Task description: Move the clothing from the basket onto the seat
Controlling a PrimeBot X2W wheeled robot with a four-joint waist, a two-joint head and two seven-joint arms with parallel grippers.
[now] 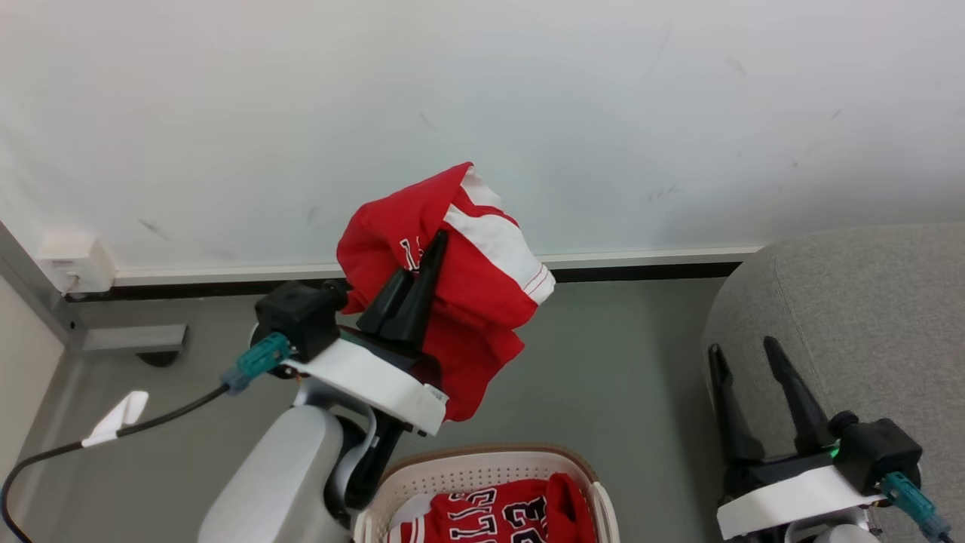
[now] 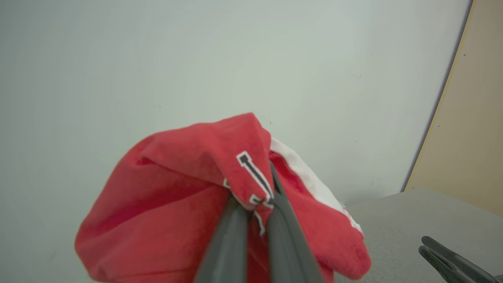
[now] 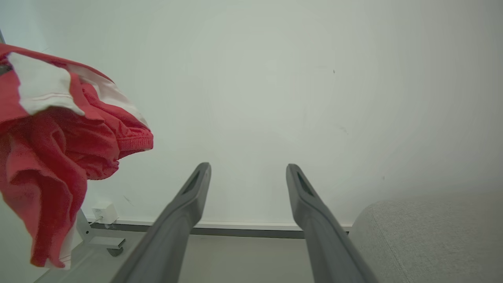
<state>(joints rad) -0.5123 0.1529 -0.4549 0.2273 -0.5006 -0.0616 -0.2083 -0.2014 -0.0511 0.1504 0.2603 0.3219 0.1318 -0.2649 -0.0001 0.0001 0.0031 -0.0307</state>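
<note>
Red garment [image 1: 482,302], white-striped, hung bunched from my left gripper [image 1: 422,264], whose fingers were pressed together on a fold, up above the basket [image 1: 482,458]. I judged it mid-carry: next I had to pass it to my right gripper. My right gripper [image 1: 742,345] stood spread and empty against the seat's edge. The jersey [image 1: 490,516] lay in the basket.

Garment [image 1: 490,298] hangs above basket [image 1: 482,457] (jersey [image 1: 482,514] inside), seat [image 1: 867,302] on its right.
</note>
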